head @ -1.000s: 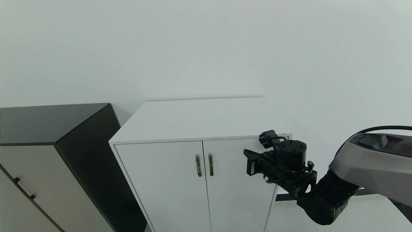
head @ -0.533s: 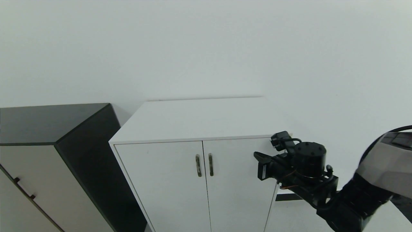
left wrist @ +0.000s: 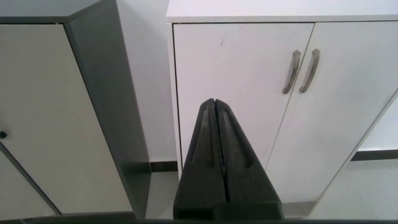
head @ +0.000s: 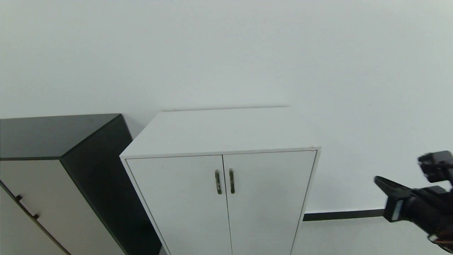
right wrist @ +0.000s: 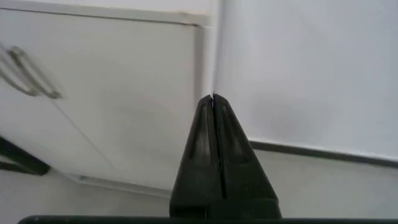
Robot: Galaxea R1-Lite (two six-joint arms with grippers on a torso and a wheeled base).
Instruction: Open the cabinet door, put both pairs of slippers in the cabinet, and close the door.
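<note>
The white cabinet (head: pixel 219 170) stands against the wall with both doors shut and two metal handles (head: pixel 224 181) side by side at the middle seam. My right gripper (head: pixel 380 182) is far to the right of the cabinet, level with the handles, its fingers pressed together with nothing between them. From the right wrist view the gripper (right wrist: pixel 213 99) points at the cabinet's right edge (right wrist: pixel 205 74). My left gripper (left wrist: pixel 215 102) is shut and empty, hanging in front of the left door (left wrist: pixel 236 81), short of the handles (left wrist: pixel 301 71).
A dark cabinet with pale doors (head: pixel 53 170) stands close on the left of the white one. A black baseboard strip (head: pixel 339 214) runs along the wall at the right. Open floor lies to the right of the white cabinet.
My right arm has swung away to the right, from in front of the right door to the view's right edge. The cabinet doors stayed shut.
</note>
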